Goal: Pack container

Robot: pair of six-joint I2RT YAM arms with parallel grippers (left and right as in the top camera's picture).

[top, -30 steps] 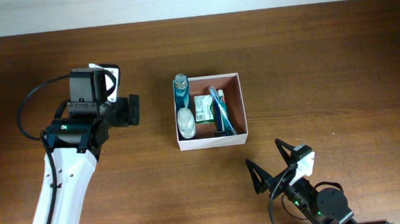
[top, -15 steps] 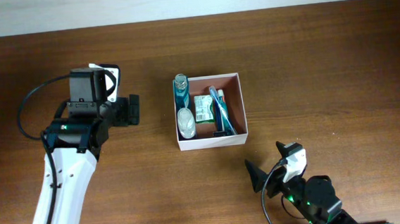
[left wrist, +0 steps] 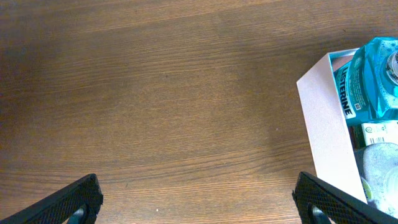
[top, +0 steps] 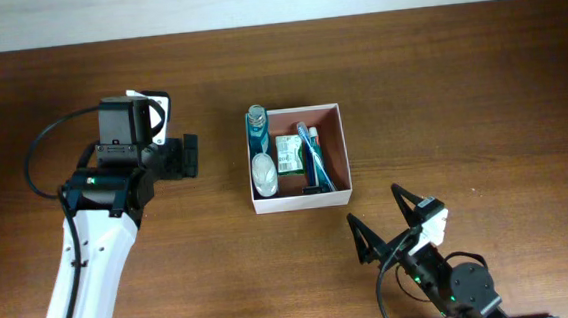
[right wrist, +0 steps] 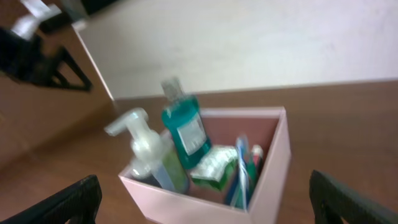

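White-walled container [top: 330, 131], frame centre: holds mouthwash bottle [top: 257, 128], pump bottle [top: 264, 172], toothbrush [top: 311, 157], green packet [top: 288, 153]. No loose items seen; packing judged complete. Left gripper [top: 190, 156], right gripper [top: 376, 216]: jaws apart, empty.

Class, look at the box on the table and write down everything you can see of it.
The box is square, shallow and open-topped, with thin white walls that look like card and a reddish-brown inside. It sits flat on the wooden table, near the middle. Inside are an upright blue mouthwash bottle, a clear pump bottle, a green packet and a toothbrush; one side strip is bare. Only the table and these contents touch it.
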